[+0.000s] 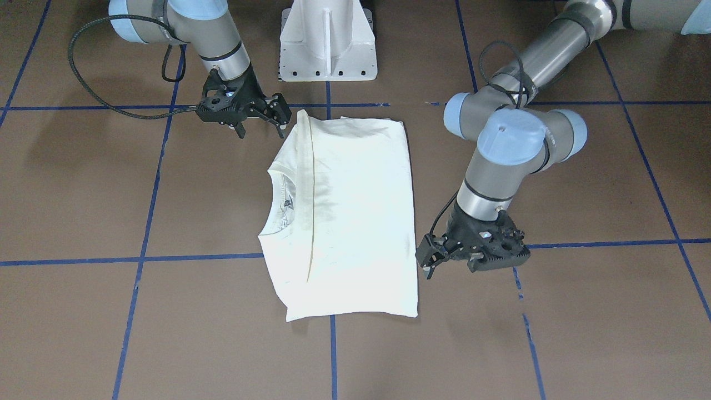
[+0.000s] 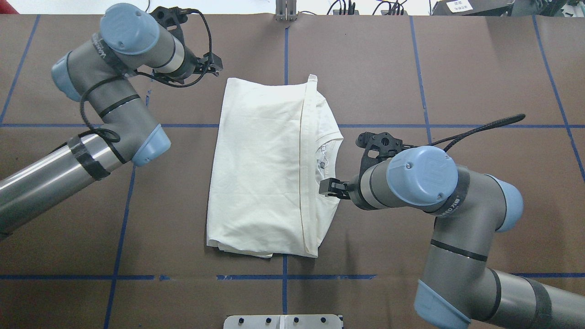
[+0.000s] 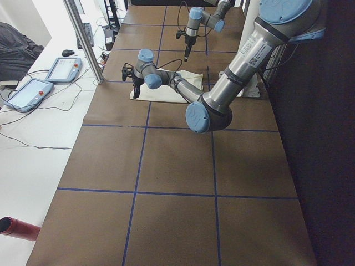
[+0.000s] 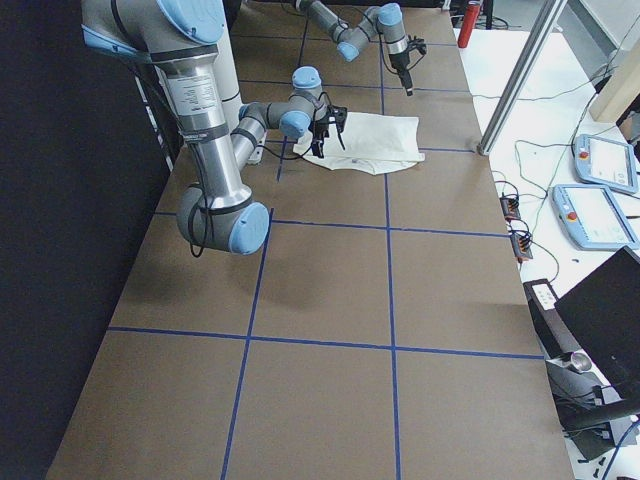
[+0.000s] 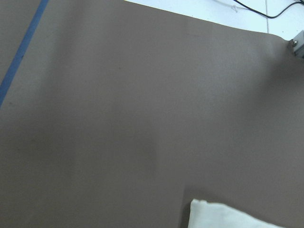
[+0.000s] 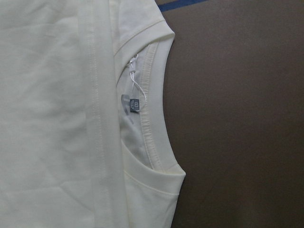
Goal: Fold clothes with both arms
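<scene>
Both end effectors are seen with fingers parted and nothing held. The left gripper [image 1: 434, 262] is placed just off the hem-end corner of the garment on the side away from the robot. The right gripper [image 1: 261, 132] is spread wide and raised by the neck end.

The brown table [image 1: 583, 333] is crossed by blue tape lines [image 1: 194, 258]. The cream-white T-shirt [image 1: 355, 222] is laid on it near the middle, folded into a rectangle, and no print is shown. A long narrow strip [image 1: 305, 183] is folded across it beside the ribbed neckline [image 6: 154, 123], inside which a small label [image 6: 134, 105] is sewn.
</scene>
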